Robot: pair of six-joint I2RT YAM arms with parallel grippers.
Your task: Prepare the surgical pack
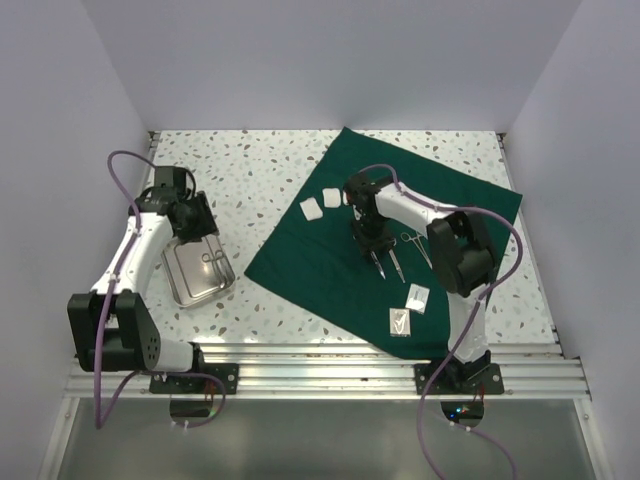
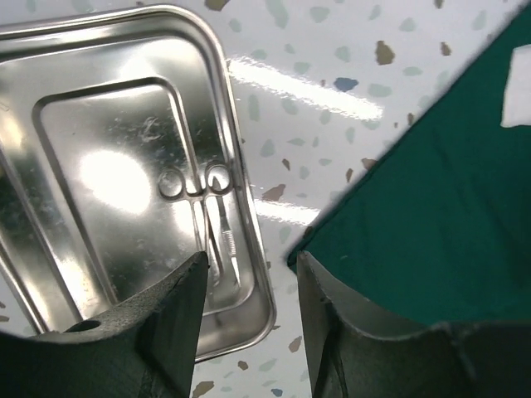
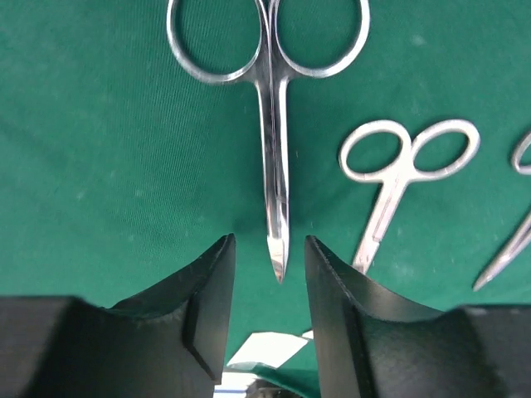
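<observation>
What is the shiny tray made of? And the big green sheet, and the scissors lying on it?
The tray looks like polished metal, probably steel: it mirrors the light with bright glare. The green sheet seems to be woven cloth, matte, with a faint weave and soft creases. The scissors look like smooth, shiny steel too, with bright glints along them.

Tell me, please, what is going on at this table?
Two robot arms are preparing a surgical pack. The left gripper hovers open and empty above the steel tray, which sits on the table beside the green cloth and has two instruments in it. The right gripper is open over the cloth, with the tip of the scissors between its jaws. Other instruments and white gauze squares lie on the cloth.
</observation>
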